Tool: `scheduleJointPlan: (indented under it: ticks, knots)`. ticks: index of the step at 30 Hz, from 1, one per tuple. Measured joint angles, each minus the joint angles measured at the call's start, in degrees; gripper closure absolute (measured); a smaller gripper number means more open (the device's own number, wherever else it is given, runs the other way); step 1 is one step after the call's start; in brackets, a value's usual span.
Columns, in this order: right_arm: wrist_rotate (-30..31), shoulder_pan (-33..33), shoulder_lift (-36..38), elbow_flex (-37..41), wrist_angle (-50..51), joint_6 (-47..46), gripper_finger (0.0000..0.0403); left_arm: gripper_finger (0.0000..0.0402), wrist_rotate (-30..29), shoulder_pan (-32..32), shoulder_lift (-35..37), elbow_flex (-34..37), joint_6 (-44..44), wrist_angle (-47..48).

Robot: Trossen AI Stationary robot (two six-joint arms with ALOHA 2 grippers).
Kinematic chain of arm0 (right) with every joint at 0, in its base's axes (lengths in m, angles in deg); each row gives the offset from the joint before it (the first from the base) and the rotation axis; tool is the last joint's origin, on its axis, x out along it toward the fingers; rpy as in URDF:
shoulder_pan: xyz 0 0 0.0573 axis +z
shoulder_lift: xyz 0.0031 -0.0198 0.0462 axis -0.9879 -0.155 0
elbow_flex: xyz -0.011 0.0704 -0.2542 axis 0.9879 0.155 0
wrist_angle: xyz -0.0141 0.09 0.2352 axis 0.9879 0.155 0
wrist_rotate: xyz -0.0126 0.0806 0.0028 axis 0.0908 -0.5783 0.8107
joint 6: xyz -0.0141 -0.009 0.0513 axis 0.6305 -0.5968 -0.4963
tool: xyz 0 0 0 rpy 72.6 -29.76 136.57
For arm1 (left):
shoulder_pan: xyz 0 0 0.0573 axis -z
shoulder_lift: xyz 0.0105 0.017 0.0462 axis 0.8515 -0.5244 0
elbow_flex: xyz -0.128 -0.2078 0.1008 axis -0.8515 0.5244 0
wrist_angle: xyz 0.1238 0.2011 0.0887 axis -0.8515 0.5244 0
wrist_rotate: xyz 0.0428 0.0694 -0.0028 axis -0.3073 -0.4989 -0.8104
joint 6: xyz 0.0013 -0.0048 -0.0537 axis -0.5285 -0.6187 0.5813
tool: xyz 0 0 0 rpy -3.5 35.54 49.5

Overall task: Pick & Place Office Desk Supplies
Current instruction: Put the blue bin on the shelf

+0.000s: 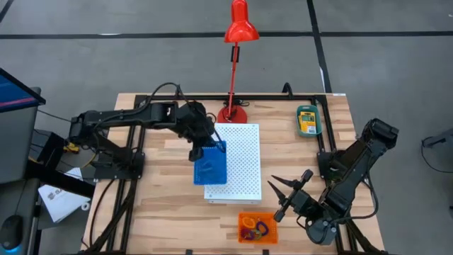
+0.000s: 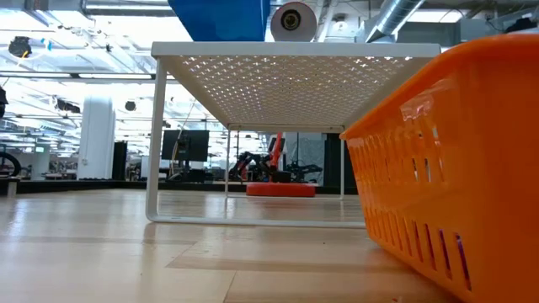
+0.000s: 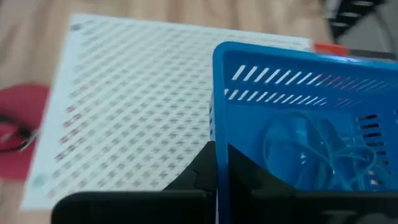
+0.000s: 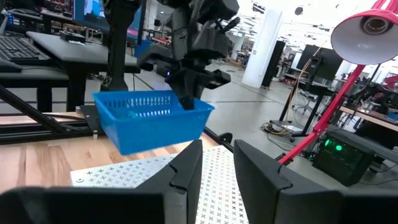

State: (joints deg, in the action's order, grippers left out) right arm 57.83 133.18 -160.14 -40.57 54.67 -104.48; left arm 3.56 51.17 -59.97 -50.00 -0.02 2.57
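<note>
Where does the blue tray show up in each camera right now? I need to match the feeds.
High view: blue tray mid-table, on the left gripper, over the white perforated board.
Low view: its underside at top edge, above the board.
Left wrist: fills the right side.
Right wrist: left of centre, lifted.
Shared landmark: the white board.

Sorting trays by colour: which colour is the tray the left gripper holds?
Blue tray, clearest in the right wrist view.

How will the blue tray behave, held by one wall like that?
The blue tray, pinched at its rim by the left gripper, looks thin slotted plastic: probably light, slightly flexy. It hangs tilted above the white board, so the loose blue loops may slide.
</note>
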Motion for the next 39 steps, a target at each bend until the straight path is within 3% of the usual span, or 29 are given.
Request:
scheduleJointPlan:
  ticks: [4, 12, 24, 32, 39]
  knots:
    - [0.0, -0.01, 0.0, 0.0, -0.1, 0.0, 0.0314, 0.0401, 5.89, -3.49, 0.0, 0.0, -3.76, -0.12]
    - [0.0, -0.11, 0.0, 0.0, -0.15, 0.0, 0.0314, 0.0401, 11.49, -11.11, -2.89, -0.45, -7.36, -3.26]
    - [-1.23, -0.59, 0.01, 0.0, 0.24, -0.02, 0.0314, 0.0401, 12.07, -15.08, -14.73, -7.48, -13.05, -0.05]
    - [-1.51, -0.59, 0.02, 0.0, 0.39, -0.42, 0.0314, 0.0401, 14.12, -18.97, -16.74, -8.83, -14.23, 0.43]
    - [-1.55, -1.2, 0.02, 0.02, 4.61, -5.4, 0.0314, 0.0401, 15.03, -18.77, -16.74, -8.81, -14.98, 0.94]
